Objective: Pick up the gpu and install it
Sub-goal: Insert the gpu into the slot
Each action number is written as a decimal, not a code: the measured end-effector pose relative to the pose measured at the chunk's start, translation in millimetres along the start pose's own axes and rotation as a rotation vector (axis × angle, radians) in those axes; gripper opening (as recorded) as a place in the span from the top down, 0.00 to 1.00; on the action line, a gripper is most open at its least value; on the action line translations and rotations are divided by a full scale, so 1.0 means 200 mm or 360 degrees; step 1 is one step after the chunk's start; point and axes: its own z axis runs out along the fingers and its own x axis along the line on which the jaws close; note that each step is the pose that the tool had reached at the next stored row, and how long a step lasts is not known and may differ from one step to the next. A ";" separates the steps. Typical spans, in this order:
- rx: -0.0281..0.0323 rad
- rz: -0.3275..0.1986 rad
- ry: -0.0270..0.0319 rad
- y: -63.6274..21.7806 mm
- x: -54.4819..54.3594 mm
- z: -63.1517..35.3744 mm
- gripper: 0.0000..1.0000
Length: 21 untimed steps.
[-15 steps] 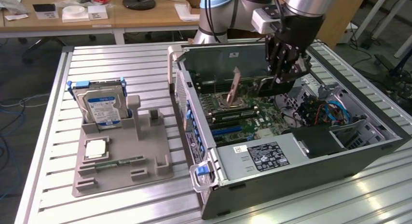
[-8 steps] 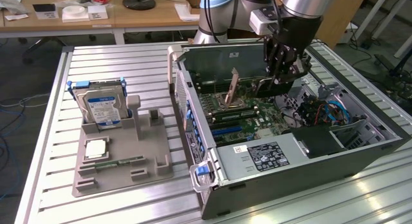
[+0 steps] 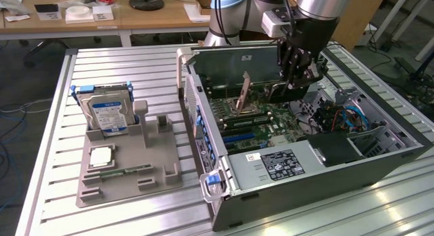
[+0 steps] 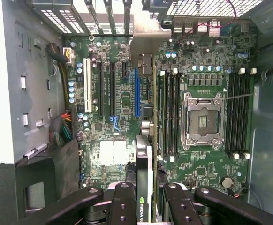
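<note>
Wrist view, claw (image 4: 147, 192) clamped on gpu (image 4: 145, 154), seemingly above blue slot (image 4: 137, 93), memory slots (image 4: 169, 112) beside.

- A robotics lab or workshop: a robot arm (image 3: 230, 17) stands at a ribbed aluminium surface (image 3: 135, 205)
- Under the gripper (image 3: 296, 86) lies an open computer case (image 3: 326, 170), its motherboard (image 4: 117, 122) bare
- Well to the side of the gripper, a grey fixture tray (image 3: 122, 180) holds a hard drive (image 3: 109, 114)
- Beyond the gripper, wooden surfaces (image 3: 135, 20) carry small boxes (image 3: 101, 13); loose cables (image 3: 10, 142) lie on the floor
</note>
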 end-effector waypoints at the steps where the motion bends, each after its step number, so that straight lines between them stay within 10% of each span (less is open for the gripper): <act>1: 0.00002 0.0000 -0.00005 0.001 0.00 0.004 0.73; 21: -0.00001 0.0002 0.00005 0.005 0.00 0.042 0.73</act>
